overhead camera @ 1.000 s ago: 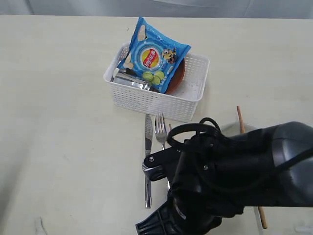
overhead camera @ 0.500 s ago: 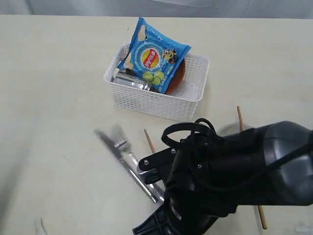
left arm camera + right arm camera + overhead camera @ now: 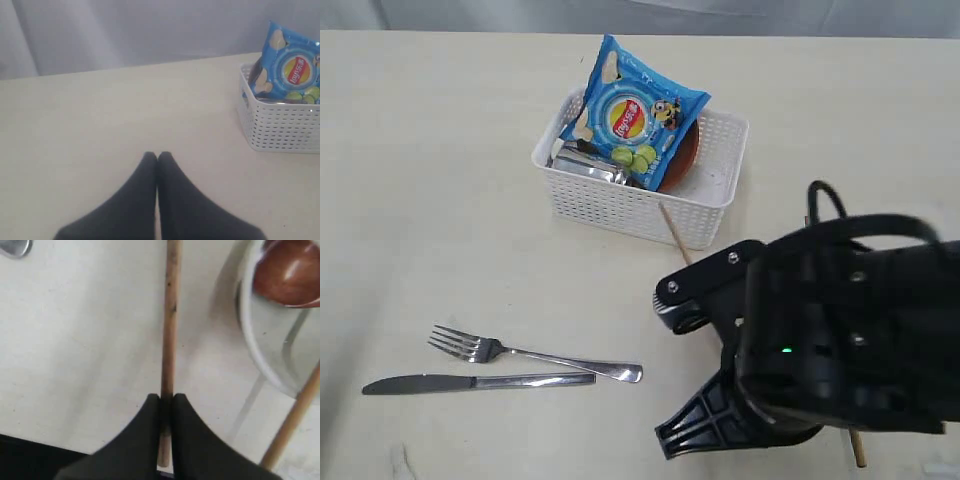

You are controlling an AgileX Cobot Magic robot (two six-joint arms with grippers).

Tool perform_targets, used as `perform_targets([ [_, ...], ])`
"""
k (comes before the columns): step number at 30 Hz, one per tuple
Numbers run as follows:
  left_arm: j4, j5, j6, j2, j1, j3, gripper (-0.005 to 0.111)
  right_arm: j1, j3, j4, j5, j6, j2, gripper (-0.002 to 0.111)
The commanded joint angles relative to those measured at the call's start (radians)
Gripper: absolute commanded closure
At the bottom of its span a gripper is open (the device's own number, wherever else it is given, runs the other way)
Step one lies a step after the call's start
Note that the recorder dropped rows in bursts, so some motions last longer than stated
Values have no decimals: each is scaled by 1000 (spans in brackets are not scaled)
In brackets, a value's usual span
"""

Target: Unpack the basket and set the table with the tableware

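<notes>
The white basket (image 3: 620, 212) sat on the tabletop (image 3: 440, 200), toward the far side and near the middle. A blue chip bag (image 3: 635, 112) stood in it, tilted, and poked up over the rim. Down in the basket beside the bag were a shiny steel cup (image 3: 585, 166) and a round red-brown plate (image 3: 686, 158).

On the left, nearer the camera than the basket, a fork (image 3: 520, 352) and a knife (image 3: 470, 382) lay flat on the tabletop. They were side by side and very close. I could not tell if they touched.

The big black right arm (image 3: 830, 350) hid much of the near right side. The right pincer (image 3: 166, 401) was clamped on a wooden chopstick (image 3: 171, 315). Its two fingers pressed the stick from both sides, close to one end. In the exterior view the stick's other end showed in front of the basket's near wall. I could not tell if the stick was off the tabletop.

Just beside that chopstick was an off-white bowl (image 3: 247, 335) with a dark red-brown spoon (image 3: 290, 272) in it. A second chopstick (image 3: 295, 420) was by the bowl's rim. I could not tell if it rested on the rim.

The left pincer (image 3: 157, 161) had its two fingers pressed together with nothing between them. Bare tabletop was around it, and the basket was well apart from it.
</notes>
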Motion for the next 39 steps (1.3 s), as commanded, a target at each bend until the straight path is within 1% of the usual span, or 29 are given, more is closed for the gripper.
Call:
perform_targets([
  [1,-4,-2,0,-5,-4,2,107,-2,2,-31,38,36,-129,109],
  [4,-4,-2,0,-5,-4,2,107,-49,2,-36,83,43,-208,109],
  [6,-4,-2,0,-5,-4,2,107,-118,2,-27,117,22,-254,109],
  [8,-4,-2,0,-5,-4,2,107,-193,2,22,136,-58,-278,109],
  [9,-4,-2,0,-5,-4,2,107,-236,2,59,143,-114,-286,109],
  [10,-4,-2,0,-5,-4,2,107,-308,2,133,164,-213,-286,109],
  [11,-4,-2,0,-5,-4,2,107,-339,2,157,171,-250,-284,109],
  [14,-4,-2,0,-5,-4,2,107,-397,18,159,173,-270,-286,109],
  [15,-4,-2,0,-5,-4,2,107,-423,48,175,176,-270,-292,109],
  [18,-4,-2,0,-5,-4,2,107,-428,110,201,160,-279,-308,109],
  [20,-4,-2,0,-5,-4,2,107,-433,153,191,113,-240,-336,109],
  [22,-4,-2,0,-5,-4,2,107,-433,161,200,88,-228,-354,109],
  [27,-4,-2,0,-5,-4,2,107,-433,201,210,88,-195,-355,109],
  [35,-4,-2,0,-5,-4,2,107,-433,211,223,83,-170,-342,109],
  [39,-4,-2,0,-5,-4,2,107,-433,211,225,34,-178,-281,109],
])
